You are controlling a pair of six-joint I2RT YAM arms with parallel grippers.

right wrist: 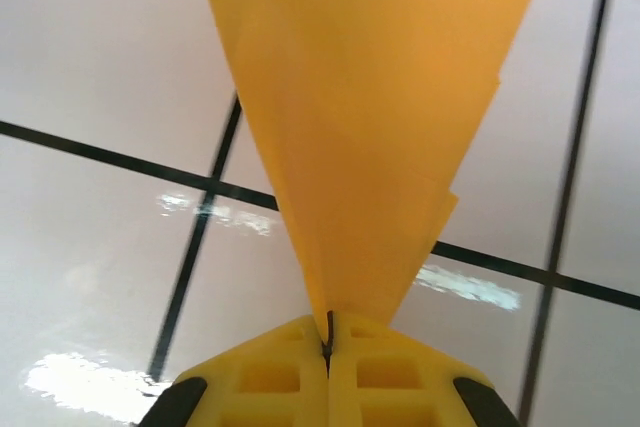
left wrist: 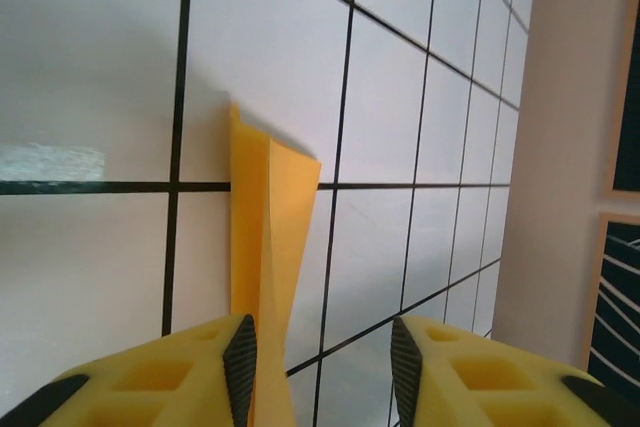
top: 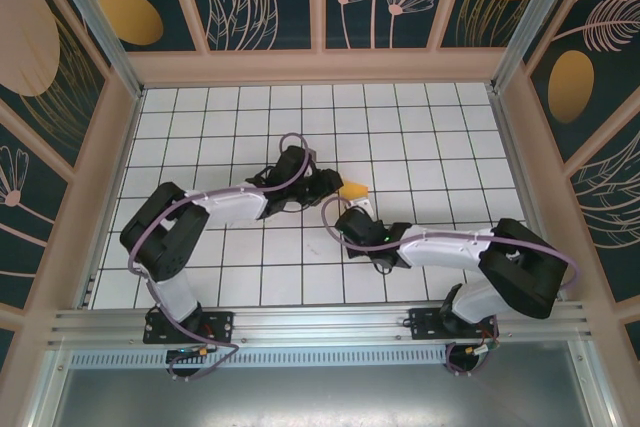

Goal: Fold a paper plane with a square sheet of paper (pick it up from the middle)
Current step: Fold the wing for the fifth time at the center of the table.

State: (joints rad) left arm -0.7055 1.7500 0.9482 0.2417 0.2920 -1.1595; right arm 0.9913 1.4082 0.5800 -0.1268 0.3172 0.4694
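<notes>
Yellow-fingered and black-padded, the left gripper (left wrist: 322, 347) is seen with its jaws apart and a clear gap between them; nothing is clamped there. Along the inner pad on the left of the wrist view, the paper plane (left wrist: 265, 247), a narrow folded dart of plain orange-yellow paper, is seen running straight away from the gripper, its long axis in line with the fingers. Whether the sheet touches that pad cannot be told.

From above, the plane is found near the middle of the white tiled table (top: 450, 147), between the two grippers, just to the right of the left one and just beyond the right one.

The right gripper (right wrist: 327, 332) is closed tight on the narrow end of the plane, and the paper widens away from the jaws over the tiles.

The plane is judged to be carried by the right arm alone. Any coming move is thought to depend on that pinch at the narrow end, with the left jaws lined up along the crease beside it.
</notes>
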